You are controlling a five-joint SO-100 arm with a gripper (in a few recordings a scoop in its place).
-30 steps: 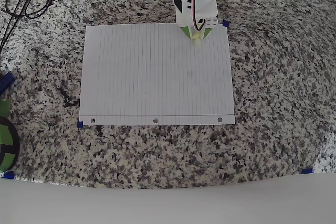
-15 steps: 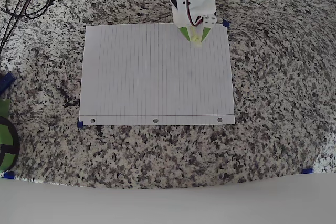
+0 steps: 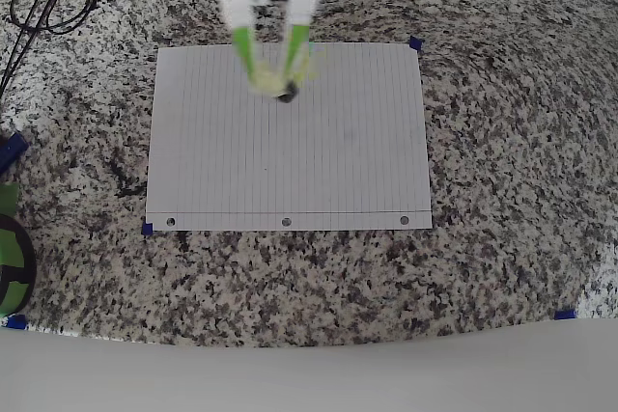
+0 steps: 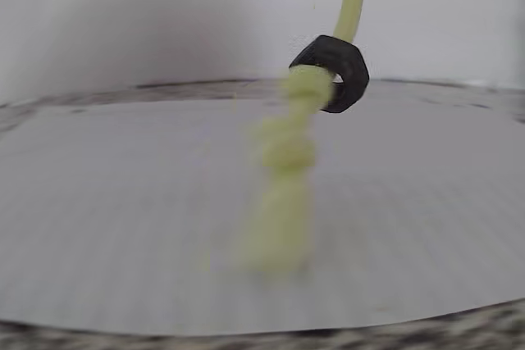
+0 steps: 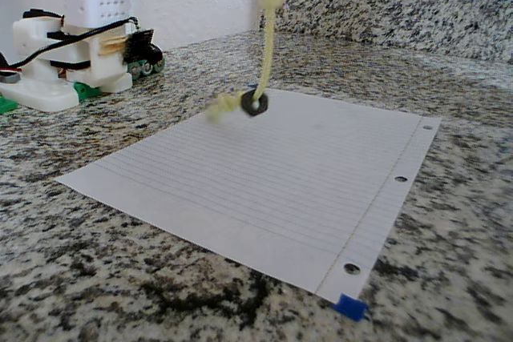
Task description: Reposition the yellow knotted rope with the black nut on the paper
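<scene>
The yellow knotted rope [image 5: 268, 34] is hanging down over the paper [image 5: 304, 174], with the black nut [image 5: 255, 104] threaded near its lower end and a knotted tail (blurred) [image 4: 283, 194] trailing below it. In the overhead view the nut [image 3: 287, 95] is sitting over the upper part of the sheet [image 3: 290, 161]. The gripper [image 3: 270, 50] is showing there as two green fingers [image 3: 243, 50] spread apart, yet the rope is dangling from it, so I cannot tell its grip. The granite counter [image 3: 502, 142] is lying all around.

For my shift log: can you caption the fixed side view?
Yellow rope hanging above the lined paper, black nut threaded near its swinging lower end.
</scene>
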